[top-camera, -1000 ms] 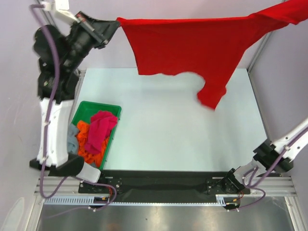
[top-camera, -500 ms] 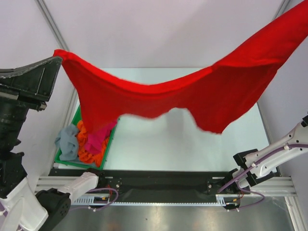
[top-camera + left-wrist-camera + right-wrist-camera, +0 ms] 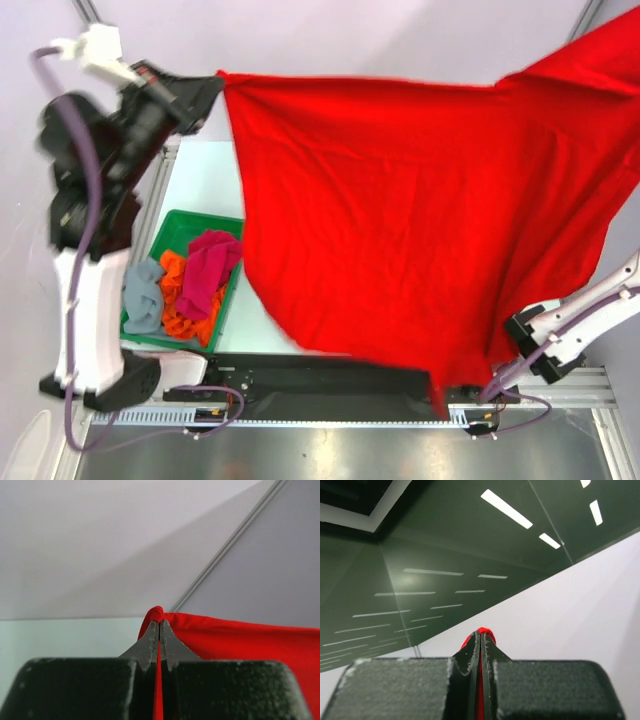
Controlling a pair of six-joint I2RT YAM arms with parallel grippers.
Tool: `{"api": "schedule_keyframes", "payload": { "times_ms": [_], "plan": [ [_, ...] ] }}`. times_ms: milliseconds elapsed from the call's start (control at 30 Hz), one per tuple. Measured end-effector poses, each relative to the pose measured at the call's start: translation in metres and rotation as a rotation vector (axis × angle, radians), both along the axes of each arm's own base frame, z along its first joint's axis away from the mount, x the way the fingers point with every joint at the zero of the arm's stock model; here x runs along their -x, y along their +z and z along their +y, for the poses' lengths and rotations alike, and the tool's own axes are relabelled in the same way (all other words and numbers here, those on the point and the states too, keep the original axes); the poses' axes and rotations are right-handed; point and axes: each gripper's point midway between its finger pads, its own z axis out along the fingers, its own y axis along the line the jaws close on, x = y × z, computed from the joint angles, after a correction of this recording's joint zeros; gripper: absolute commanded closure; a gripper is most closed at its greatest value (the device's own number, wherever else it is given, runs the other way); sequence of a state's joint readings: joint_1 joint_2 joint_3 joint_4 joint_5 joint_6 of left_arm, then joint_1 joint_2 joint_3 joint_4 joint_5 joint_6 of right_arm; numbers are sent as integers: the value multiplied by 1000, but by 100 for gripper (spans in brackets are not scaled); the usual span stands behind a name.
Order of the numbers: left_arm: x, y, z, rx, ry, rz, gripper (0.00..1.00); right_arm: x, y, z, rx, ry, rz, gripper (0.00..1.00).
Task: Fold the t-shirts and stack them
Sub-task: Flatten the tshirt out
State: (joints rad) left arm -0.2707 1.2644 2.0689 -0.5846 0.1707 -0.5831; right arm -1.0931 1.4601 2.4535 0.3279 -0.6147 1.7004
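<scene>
The bright red t-shirt (image 3: 400, 210) hangs spread in the air across the top external view, hiding most of the table. My left gripper (image 3: 213, 85) is shut on its upper left corner; in the left wrist view (image 3: 159, 625) red cloth (image 3: 240, 640) is pinched between the fingers. My right gripper is out of the top external view at upper right; in the right wrist view (image 3: 480, 635) it is shut on a red cloth edge (image 3: 481, 630), pointing up. The magenta-pink (image 3: 205, 265), orange (image 3: 178, 300) and grey-blue (image 3: 143, 295) t-shirts lie crumpled in the tray.
The green tray (image 3: 175, 228) sits at the table's left front, below the raised left arm. The right arm's lower links (image 3: 560, 335) show at the right front. A black strip (image 3: 300, 375) runs along the near edge. Frame posts stand at the back corners.
The red t-shirt has swung from a sagging drape to a flat sheet hanging towards the near edge. My left gripper has moved away from the camera, a little to the front and to the left.
</scene>
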Motion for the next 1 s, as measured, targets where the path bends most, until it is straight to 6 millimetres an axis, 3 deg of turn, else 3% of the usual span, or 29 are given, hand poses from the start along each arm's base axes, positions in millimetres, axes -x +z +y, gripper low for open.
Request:
{"api": "schedule_keyframes", "payload": {
  "times_ms": [133,233,400,500,567,700,800,900,1000],
  "plan": [
    [-56,-30,-14,-39,5,85,100,-46,-6,1,14,109,23,100],
    [-81,-45,-21,-67,8,112,100,-101,-25,0,17,173,90,100],
    [-109,-42,-27,-130,15,68,100,-209,-87,-20,16,164,264,100],
    [-128,-34,-25,-177,51,19,100,-263,-130,-15,70,111,375,100],
    [-138,-33,-23,-205,79,-4,100,-288,-156,-5,118,52,443,100],
    [-162,-46,-16,-276,143,-4,99,-318,-194,8,227,-106,543,100],
    [-177,-61,-12,-316,183,22,100,-330,-220,0,286,-261,628,100],
    [-184,-73,-8,-327,208,53,99,-327,-246,-15,313,-393,716,100],
    [-185,-81,-5,-326,226,75,100,-310,-248,-29,315,-483,739,100]
  ]
}}
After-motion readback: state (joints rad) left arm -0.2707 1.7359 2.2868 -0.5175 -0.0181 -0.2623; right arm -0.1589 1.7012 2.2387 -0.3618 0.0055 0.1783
